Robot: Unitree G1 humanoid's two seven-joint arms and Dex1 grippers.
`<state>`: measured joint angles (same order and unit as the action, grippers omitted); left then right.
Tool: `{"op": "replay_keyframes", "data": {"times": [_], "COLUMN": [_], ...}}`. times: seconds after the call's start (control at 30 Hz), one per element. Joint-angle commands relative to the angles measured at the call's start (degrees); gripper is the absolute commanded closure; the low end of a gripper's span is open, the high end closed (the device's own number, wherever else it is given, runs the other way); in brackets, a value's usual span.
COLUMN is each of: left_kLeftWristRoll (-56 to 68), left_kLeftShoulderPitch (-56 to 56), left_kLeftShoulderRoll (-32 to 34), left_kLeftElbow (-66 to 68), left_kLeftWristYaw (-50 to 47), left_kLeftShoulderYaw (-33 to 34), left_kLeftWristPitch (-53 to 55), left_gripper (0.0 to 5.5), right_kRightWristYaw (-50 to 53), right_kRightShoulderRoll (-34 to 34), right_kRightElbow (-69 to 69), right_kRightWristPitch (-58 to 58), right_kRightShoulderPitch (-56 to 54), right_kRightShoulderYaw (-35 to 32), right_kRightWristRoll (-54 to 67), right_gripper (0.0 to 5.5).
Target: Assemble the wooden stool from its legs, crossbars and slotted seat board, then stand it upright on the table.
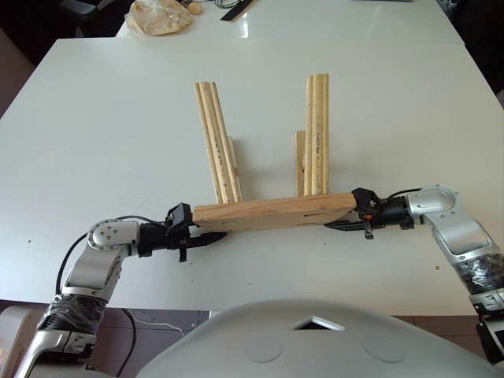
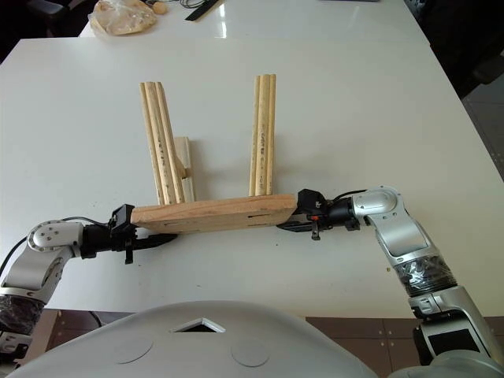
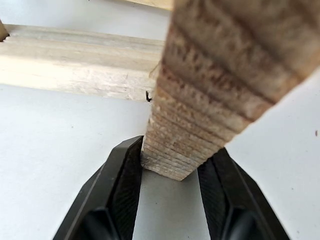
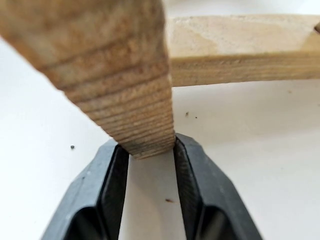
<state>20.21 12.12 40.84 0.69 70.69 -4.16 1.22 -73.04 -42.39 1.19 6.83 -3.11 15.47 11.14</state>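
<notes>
The wooden stool lies on its side on the white table (image 1: 102, 134). Its slotted seat board (image 1: 276, 212) stands on edge near the table front. Two leg pairs point away from me, one on the left (image 1: 219, 142) and one on the right (image 1: 316, 134). Short crossbars (image 1: 300, 161) show between them. My left gripper (image 1: 203, 237) is shut on the board's left end, with black fingers (image 3: 122, 180) on either side of the end grain (image 3: 200, 120). My right gripper (image 1: 340, 224) is shut on the right end (image 4: 125, 100), its fingers (image 4: 187, 180) pressing both faces.
A crumpled plastic bag (image 1: 160, 16) and a dark object (image 1: 236, 8) lie on the far table behind the stool. Bare tabletop spreads to the left and right of the legs. The table's front edge runs just below both wrists.
</notes>
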Motion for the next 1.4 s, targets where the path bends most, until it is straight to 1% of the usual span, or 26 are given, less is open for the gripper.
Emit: {"op": "replay_keyframes", "data": {"times": [0.03, 0.13, 0.2, 0.3, 0.4, 0.47, 0.57, 0.7, 0.87, 1.0, 1.1, 1.17, 1.2, 1.27, 1.3, 1.37, 1.4], "left_kLeftWristRoll": [0.24, 1.44, 2.3, 2.89, 6.92, 10.51, 18.5, 28.69, 42.19, 53.7, 64.67, 75.07, 80.46, 88.73, 91.15, 92.74, 92.78], "left_kLeftShoulderPitch": [0.31, -0.01, 0.22, 1.33, 3.81, 4.96, 5.75, 4.66, 3.7, 6.7, 7.94, 7.63, 7.43, 6.56, 5.47, 3.47, 3.3], "left_kLeftShoulderRoll": [-0.32, -1.14, -1.97, -2.6, -2.3, -0.8, 2.88, 6.87, 11.03, 14.84, 19.13, 23.57, 26.15, 30.37, 32.44, 34.6, 34.59], "left_kLeftElbow": [-2.26, -5.67, -9.02, -15.01, -24.39, -30.08, -37.4, -42.8, -46.3, -47.98, -47.5, -45.6, -44.43, -42.11, -40.17, -36.95, -36.42], "left_kLeftWristYaw": [-1.28, -2.91, -5.37, -10.34, -13.13, -13.7, -13.91, -14.39, -15.57, -17.67, -21.7, -26.37, -28.44, -31.41, -31.35, -30.93, -32.16], "left_kLeftShoulderYaw": [0.33, 1.24, 2.82, 4.65, 7.59, 9.94, 15.81, 22.78, 30.09, 36.91, 41.43, 42.87, 43.67, 45.03, 45.13, 44.03, 42.74], "left_kLeftWristPitch": [1.06, 2.0, 2.81, 7.63, 12.7, 16.69, 23.52, 30.1, 35.87, 40.57, 43.89, 45.36, 46.04, 47.13, 47.77, 48.24, 48.08], "left_gripper": [3.96, 3.96, 3.96, 3.96, 3.96, 3.96, 3.96, 3.96, 3.96, 3.96, 3.96, 3.96, 3.96, 3.96, 3.96, 3.96, 3.96], "right_kRightWristYaw": [0.32, 1.18, 3.71, 7.06, 10.43, 11.79, 11.72, 13.16, 15.5, 16.21, 18.04, 20.94, 19.61, 15.45, 13.31, 12.18, 12.84], "right_kRightShoulderRoll": [0.13, 0.63, 1.33, 1.01, 0.39, -0.57, -3.28, -5.48, -9.66, -16.16, -22.25, -26.72, -29.66, -33.98, -35.59, -36.73, -36.42], "right_kRightElbow": [-1.83, -6.05, -10.09, -16.34, -22.55, -26.36, -32.61, -38.34, -42.37, -41.99, -38.76, -36.3, -33.96, -29.49, -27.94, -27.32, -27.87], "right_kRightWristPitch": [1.28, 3.62, 7.69, 20.53, 32.64, 38.63, 45.7, 52.14, 57.02, 58.98, 59.85, 57.99, 57.58, 57.71, 57.83, 56.9, 55.82], "right_kRightShoulderPitch": [0.18, 1.12, 1.67, 1.22, 0.43, 0.49, 1.79, 2.38, 3.75, 5.86, 6.25, 5.51, 5.08, 3.16, 2.06, 0.67, 0.71], "right_kRightShoulderYaw": [-1.27, -3.46, -6.05, -9.46, -14.0, -17.5, -24.02, -31.74, -38.57, -44.07, -45.94, -45.96, -44.95, -42.82, -42.35, -42.03, -41.69], "right_kRightWristRoll": [1.66, 4.74, 7.04, 12.91, 20.29, 25.43, 34.54, 47.1, 64.39, 77.04, 87.93, 97.4, 100.17, 101.84, 101.85, 101.85, 101.85], "right_gripper": [4.2, 4.2, 4.2, 4.2, 4.2, 4.2, 4.2, 4.2, 4.2, 4.2, 4.2, 4.2, 4.2, 4.2, 4.2, 4.2, 4.2]}}
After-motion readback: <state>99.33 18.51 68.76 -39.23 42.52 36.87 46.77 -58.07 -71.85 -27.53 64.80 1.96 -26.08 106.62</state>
